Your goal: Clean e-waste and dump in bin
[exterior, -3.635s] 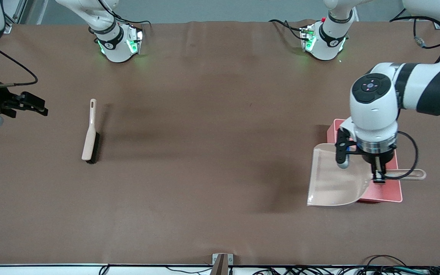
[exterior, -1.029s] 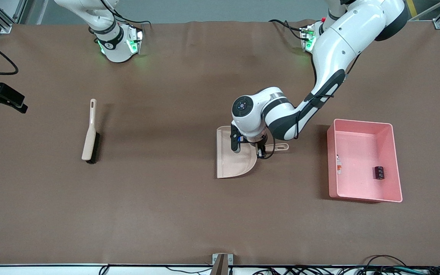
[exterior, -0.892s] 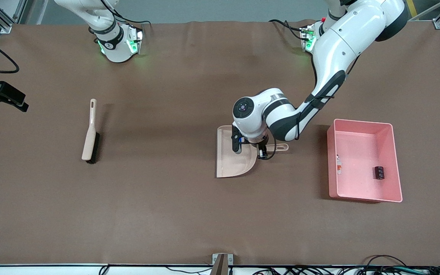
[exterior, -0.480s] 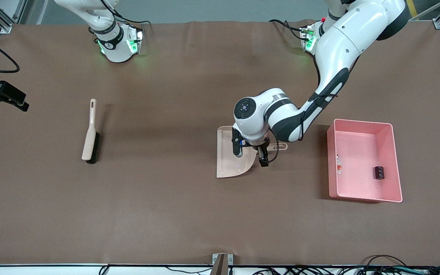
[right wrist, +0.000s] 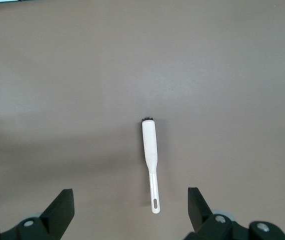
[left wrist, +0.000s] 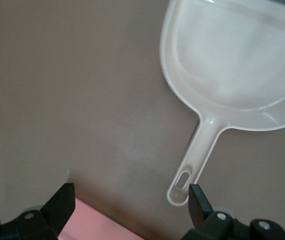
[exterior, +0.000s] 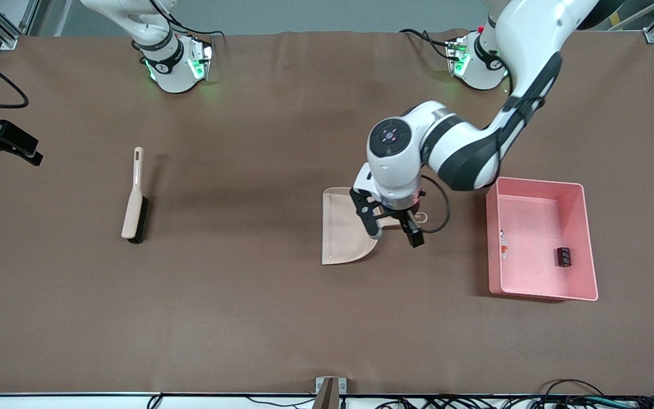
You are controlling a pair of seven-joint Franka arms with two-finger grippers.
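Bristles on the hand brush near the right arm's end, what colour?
Black bristles on a beige handle; front view shows them best.

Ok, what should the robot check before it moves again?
1. Both bits of e-waste in the pink bin: ok. The dark block and the white piece lie inside.
2. Dustpan on the table, let go: ok.
3. Left gripper open above the dustpan handle: ok.
4. Brush lying free on the table: ok.
5. Right gripper open, waiting at the right arm's end: ok.
6. Stray bits on the table: none seen.
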